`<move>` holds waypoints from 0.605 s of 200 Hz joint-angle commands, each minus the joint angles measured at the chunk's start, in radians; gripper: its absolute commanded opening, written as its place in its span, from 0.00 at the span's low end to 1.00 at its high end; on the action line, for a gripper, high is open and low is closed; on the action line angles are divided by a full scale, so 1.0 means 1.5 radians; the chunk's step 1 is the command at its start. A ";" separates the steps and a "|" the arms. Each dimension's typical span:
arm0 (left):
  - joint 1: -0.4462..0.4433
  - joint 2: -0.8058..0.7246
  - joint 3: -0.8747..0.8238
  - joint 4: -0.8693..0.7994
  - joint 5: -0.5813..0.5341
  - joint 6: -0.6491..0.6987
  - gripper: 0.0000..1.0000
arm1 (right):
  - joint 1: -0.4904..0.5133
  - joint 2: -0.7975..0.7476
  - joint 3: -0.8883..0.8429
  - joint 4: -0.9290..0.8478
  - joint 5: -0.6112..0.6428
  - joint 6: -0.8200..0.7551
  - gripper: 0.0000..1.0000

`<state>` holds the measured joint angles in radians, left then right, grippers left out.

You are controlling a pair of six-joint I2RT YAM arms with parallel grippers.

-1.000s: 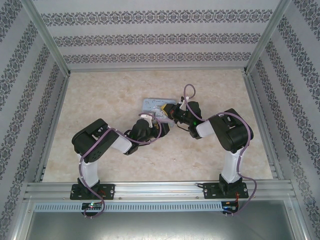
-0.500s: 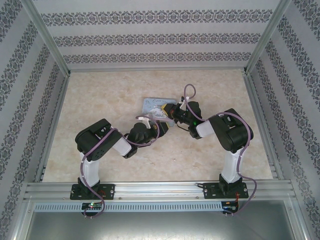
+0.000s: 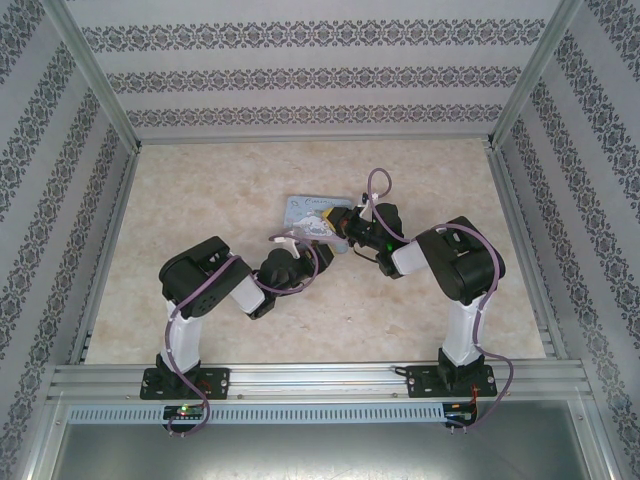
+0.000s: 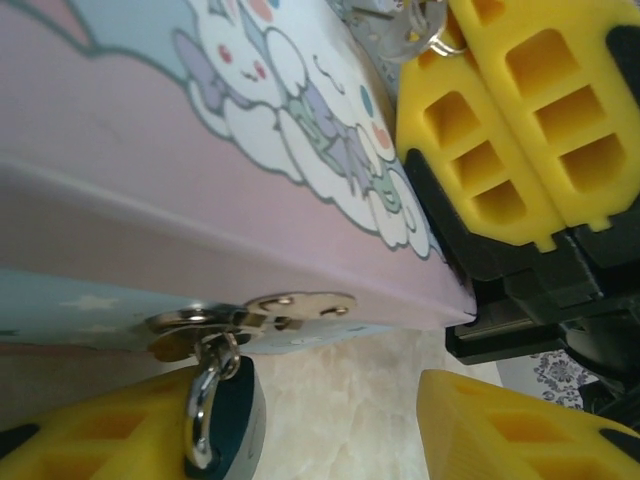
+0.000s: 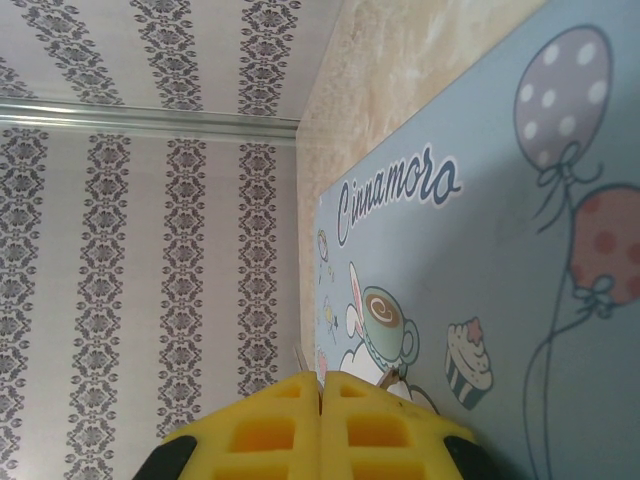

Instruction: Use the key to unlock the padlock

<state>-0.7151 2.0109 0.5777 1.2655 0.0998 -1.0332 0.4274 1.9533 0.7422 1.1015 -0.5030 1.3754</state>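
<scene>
The beige marbled table (image 3: 200,190) carries the cartoon tin (image 4: 150,150). The padlock (image 4: 238,420) hangs by its shackle from the hasp (image 4: 270,310) on the tin's near side, its lower end cut off. My left gripper (image 4: 300,440) gapes wide, one finger just beside the padlock. My right gripper (image 5: 320,385) is pressed closed above the lid, and the silvery bit at its tips looks like the key (image 4: 410,35), partly cropped.

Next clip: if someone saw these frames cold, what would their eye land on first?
First, the pale blue cartoon-printed tin at mid-table, where both arms meet. In the left wrist view, the tiny teal padlock hangs by its silver shackle from the tin's hasp, close beside one yellow finger of the left gripper, whose jaws stand wide apart. The right gripper has its yellow jaws pressed together over the tin's printed lid.
</scene>
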 commanded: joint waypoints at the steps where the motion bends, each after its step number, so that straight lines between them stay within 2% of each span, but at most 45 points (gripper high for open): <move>1: -0.010 0.022 0.000 0.021 -0.018 -0.013 0.51 | -0.003 0.016 -0.010 0.007 0.001 0.003 0.00; 121: -0.008 0.023 0.005 0.010 -0.025 -0.029 0.14 | -0.015 -0.006 0.002 0.001 -0.013 0.004 0.00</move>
<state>-0.7181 2.0365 0.5777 1.2636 0.0597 -1.0611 0.4206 1.9537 0.7414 1.1042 -0.5060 1.3853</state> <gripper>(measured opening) 0.170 0.064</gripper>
